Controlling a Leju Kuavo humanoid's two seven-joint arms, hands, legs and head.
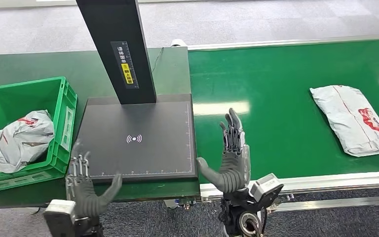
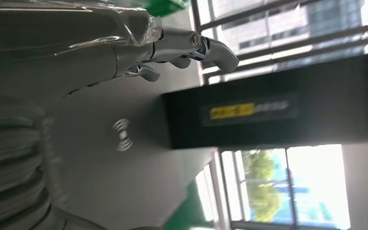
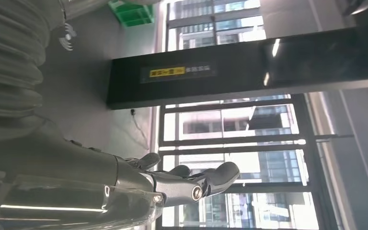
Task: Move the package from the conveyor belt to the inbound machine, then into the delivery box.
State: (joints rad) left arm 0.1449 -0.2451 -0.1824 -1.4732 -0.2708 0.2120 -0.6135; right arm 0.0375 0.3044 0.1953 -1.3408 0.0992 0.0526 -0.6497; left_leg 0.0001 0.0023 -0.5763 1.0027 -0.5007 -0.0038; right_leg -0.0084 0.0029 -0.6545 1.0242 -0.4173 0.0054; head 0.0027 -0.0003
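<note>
We see the poly mailer package (image 1: 353, 119) lying flat on the green conveyor belt (image 1: 276, 89), well right of our empty, spread right hand (image 1: 232, 158); left hand (image 1: 84, 185) likewise spread. It looks soft, light, probably slippery, so we'd grip across its middle.

The head view looks forward and steeply down from high on the robot onto the long green conveyor belt (image 1: 296, 89), the flat black scanning platform (image 1: 138, 138) with its tall black post (image 1: 121, 49), and the green plastic crate (image 1: 61, 94) on the left. Each wrist view sits close behind its own hand, turned on its side, facing low across the platform (image 2: 120, 163) towards the post (image 2: 268, 115) and bright windows. Both wrist views share with the head view the post (image 3: 230, 72) with its yellow label and the white wave symbol (image 1: 134, 138).
</note>
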